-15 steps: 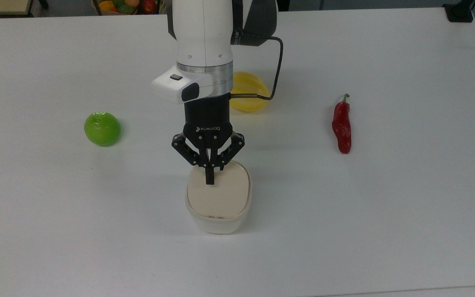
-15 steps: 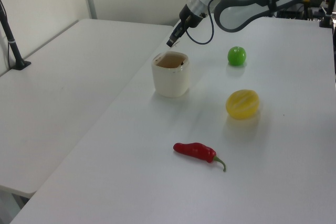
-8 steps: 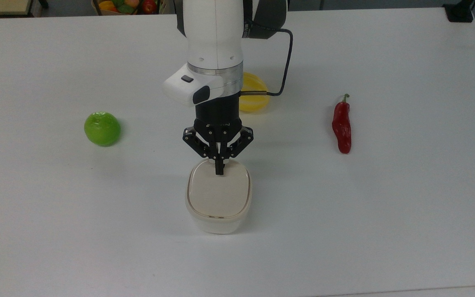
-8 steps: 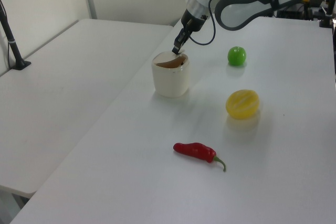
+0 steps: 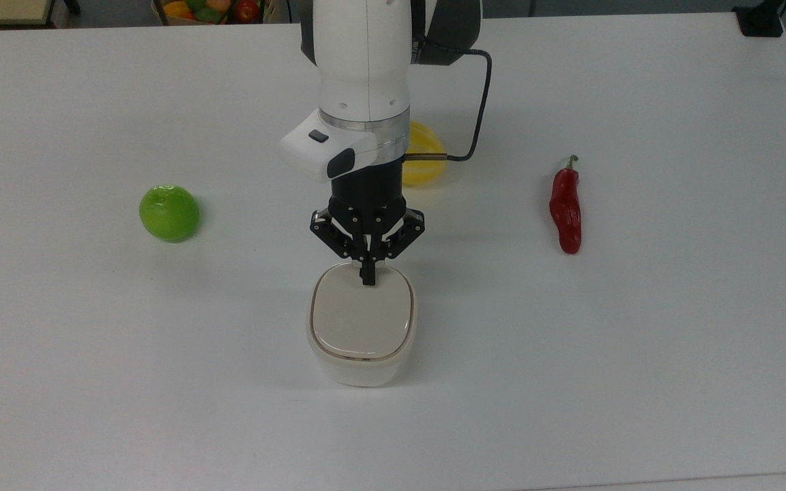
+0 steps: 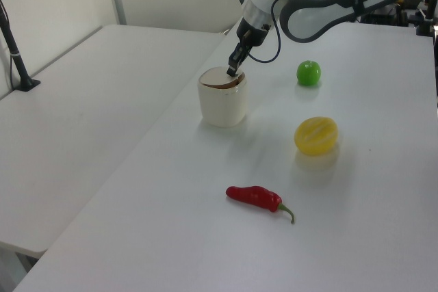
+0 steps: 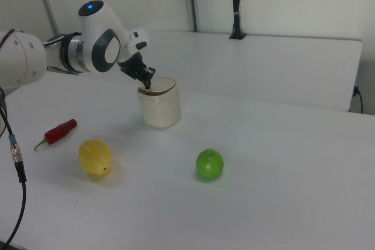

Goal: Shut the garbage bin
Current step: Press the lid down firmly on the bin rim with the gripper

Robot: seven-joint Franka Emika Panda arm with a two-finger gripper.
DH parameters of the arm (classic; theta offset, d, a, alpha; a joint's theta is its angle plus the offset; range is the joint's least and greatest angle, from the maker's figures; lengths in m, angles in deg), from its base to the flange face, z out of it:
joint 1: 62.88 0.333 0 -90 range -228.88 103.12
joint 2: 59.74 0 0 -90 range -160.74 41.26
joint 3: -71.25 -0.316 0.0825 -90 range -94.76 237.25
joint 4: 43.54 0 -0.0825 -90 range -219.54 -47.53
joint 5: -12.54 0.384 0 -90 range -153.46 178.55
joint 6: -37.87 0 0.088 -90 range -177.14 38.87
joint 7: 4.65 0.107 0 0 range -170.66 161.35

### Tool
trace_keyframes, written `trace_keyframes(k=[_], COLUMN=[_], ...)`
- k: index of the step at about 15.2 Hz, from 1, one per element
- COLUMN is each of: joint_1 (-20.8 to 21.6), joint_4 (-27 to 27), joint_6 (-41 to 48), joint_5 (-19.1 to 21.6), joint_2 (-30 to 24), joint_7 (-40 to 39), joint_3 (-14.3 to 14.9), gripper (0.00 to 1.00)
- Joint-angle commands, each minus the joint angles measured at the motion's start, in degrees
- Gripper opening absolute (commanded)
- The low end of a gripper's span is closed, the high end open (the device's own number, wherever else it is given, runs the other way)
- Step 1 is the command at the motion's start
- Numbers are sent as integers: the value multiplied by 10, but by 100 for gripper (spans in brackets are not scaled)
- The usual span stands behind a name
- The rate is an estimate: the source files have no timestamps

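The lid [image 5: 362,319] of the bin [image 5: 361,332], tilted a second ago, now lies almost flat; the closed gripper [image 5: 368,278] presses its rim at twelve o'clock. The bin sits mid-table, at four o'clock from the apple [image 5: 169,213]. Closing seems nearly done.

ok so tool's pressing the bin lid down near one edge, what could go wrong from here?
Two risks, both judgement calls.
1. The tool is shut and bears on the lid close to its far edge in the top view, not its middle, so the tip could slide off the rim.
2. The garbage bin stands loose on the table; an off-centre push may tip or shove it.
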Motion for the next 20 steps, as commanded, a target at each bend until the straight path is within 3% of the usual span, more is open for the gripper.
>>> trace_keyframes(k=[1,20], joint_1=[0,3], joint_4=[-17,-30], joint_6=[13,12], joint_5=[10,9], joint_2=[-10,6], joint_7=[13,13], joint_3=[4,4], gripper=[0,0])
